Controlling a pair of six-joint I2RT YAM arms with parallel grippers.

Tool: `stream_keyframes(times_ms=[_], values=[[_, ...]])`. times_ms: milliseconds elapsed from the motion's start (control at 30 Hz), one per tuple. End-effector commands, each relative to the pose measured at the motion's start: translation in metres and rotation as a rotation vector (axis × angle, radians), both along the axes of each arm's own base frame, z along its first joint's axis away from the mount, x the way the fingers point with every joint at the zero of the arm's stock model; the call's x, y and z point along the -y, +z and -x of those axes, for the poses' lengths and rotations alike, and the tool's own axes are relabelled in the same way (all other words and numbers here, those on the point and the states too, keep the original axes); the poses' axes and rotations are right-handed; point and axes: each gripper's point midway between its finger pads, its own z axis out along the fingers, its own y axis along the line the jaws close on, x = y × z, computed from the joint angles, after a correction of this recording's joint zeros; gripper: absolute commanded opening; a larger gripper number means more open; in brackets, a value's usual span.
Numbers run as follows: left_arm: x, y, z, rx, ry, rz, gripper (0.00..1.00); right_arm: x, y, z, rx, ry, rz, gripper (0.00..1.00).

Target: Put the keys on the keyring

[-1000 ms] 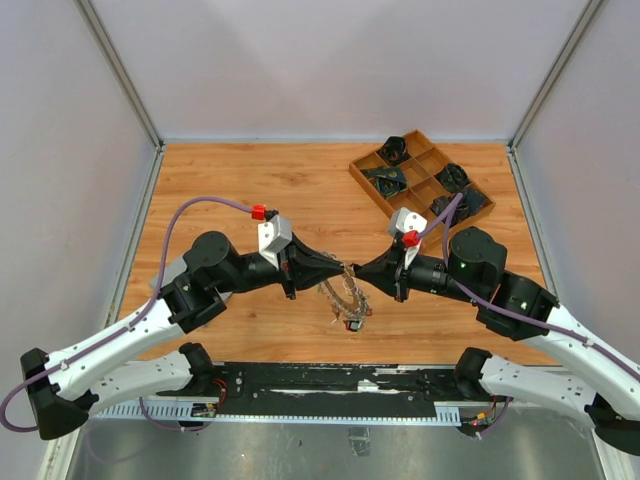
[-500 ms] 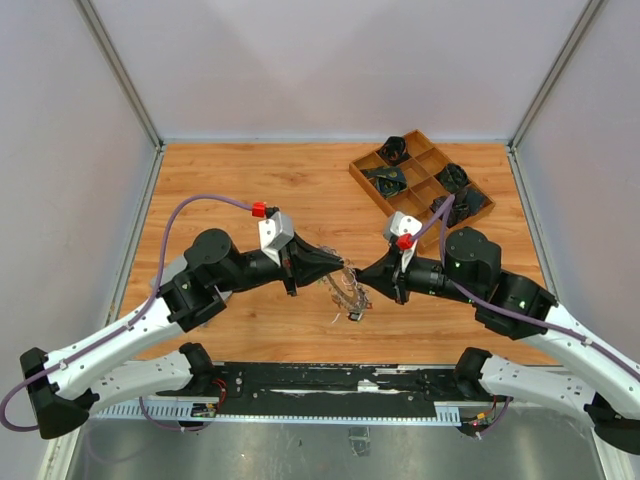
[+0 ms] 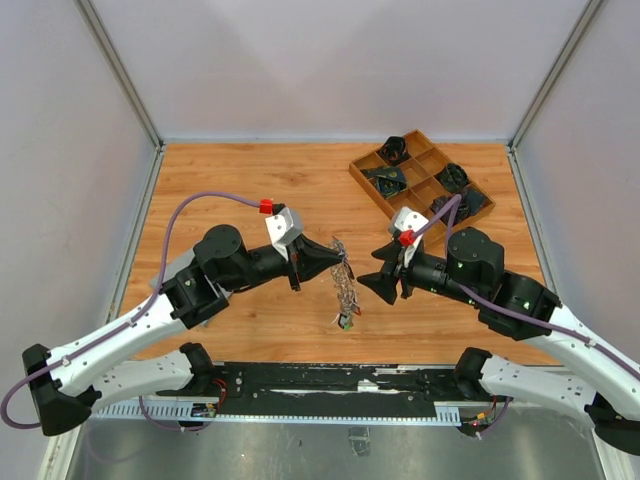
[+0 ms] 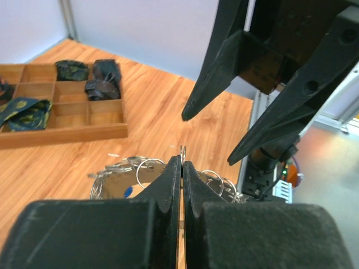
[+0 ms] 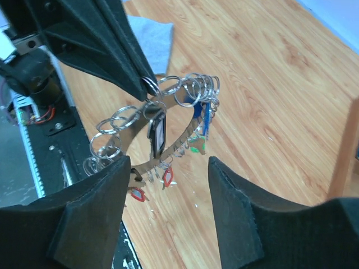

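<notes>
The keyring (image 3: pixel 345 288) hangs tilted above the table, a big metal band crowded with small split rings (image 5: pixel 190 89). Keys hang from it on red (image 5: pixel 168 177), blue (image 5: pixel 205 120), green (image 5: pixel 196 148) and black (image 5: pixel 157 134) tags. My left gripper (image 3: pixel 343 262) (image 4: pixel 182 162) is shut on one split ring at the band's top edge (image 4: pixel 182 150), and in the right wrist view its tip (image 5: pixel 147 84) pinches that ring. My right gripper (image 3: pixel 372 283) (image 5: pixel 168 165) stands open just right of the keyring, touching nothing, and faces the left gripper (image 4: pixel 207 140).
A wooden compartment tray (image 3: pixel 366 182) (image 4: pixel 61 134) with dark bundles stands at the back right of the wooden table (image 3: pixel 250 190). A black rail (image 3: pixel 340 378) with both arm bases runs along the near edge. Grey walls close off the left, right and back.
My right gripper has opened, let go of the keyring and drawn back to the right. The left gripper has stayed at about the same height, and the keyring now hangs from it alone.
</notes>
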Motion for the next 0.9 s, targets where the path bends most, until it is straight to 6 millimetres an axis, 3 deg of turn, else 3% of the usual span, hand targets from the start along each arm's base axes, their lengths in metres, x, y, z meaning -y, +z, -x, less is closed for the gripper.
stream_keyframes(times_ms=[0,133,300,600,733,867], values=[[-0.014,0.021,-0.027,0.043,0.146,0.018,0.0,0.024,0.005,-0.024,0.024,-0.196,0.038,0.62],[-0.021,0.004,-0.052,-0.015,0.212,-0.016,0.01,0.042,-0.007,-0.04,0.0,-0.344,0.097,0.74],[-0.018,-0.009,-0.089,-0.044,0.267,-0.064,0.01,0.051,-0.02,-0.043,-0.037,-0.41,0.113,0.82],[0.015,-0.01,-0.157,-0.052,0.265,-0.069,0.01,0.054,-0.037,-0.04,-0.096,-0.434,0.128,0.85],[0.018,-0.04,-0.185,-0.123,0.294,-0.065,0.01,0.053,-0.042,-0.038,-0.117,-0.431,0.138,0.85],[0.001,-0.091,-0.196,-0.206,0.347,-0.07,0.01,0.046,-0.048,-0.034,-0.148,-0.398,0.138,0.85]])
